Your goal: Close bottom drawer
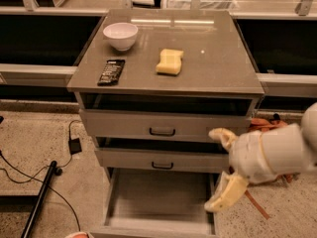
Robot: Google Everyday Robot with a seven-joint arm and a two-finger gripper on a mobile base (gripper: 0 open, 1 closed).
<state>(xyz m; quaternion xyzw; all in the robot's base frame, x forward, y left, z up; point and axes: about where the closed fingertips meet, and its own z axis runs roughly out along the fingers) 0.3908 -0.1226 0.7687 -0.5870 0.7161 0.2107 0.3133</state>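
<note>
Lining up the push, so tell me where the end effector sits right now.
In the camera view the end effector sits low on the right, open, by the right edge of the pulled-out bottom drawer, in front of the middle drawer's right end.

Cream pincer right of the grey bottom drawer — white bowl, yellow sponge, black bar.

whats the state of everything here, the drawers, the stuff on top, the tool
bottom drawer: pulled far out, nothing seen inside
middle drawer: slightly ajar
top drawer: slightly ajar
white bowl: upright on the cabinet top, looks empty
yellow sponge: lying flat
dark snack bar: lying flat, wrapped
tool: open, holding nothing, by the drawers' right side
</note>
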